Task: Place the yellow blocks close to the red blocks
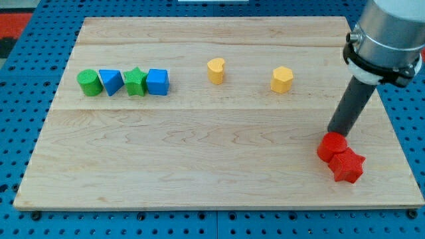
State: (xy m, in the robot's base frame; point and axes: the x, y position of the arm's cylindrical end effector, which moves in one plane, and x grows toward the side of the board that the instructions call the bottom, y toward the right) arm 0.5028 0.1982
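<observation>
Your tip (334, 132) has no gripper, holds nothing, and touches the red block (331, 147) beside the red star (347, 165) at lower right. The yellow heart (216, 70) and yellow block (281, 79) sit well apart, upper centre. Any drift now likely scatters the reds toward the bench (199, 166) edge.

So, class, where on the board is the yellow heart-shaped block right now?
The yellow heart block sits near the view's top, about mid-board, between the blue cube on its left and the other yellow block on its right, touching neither.
</observation>
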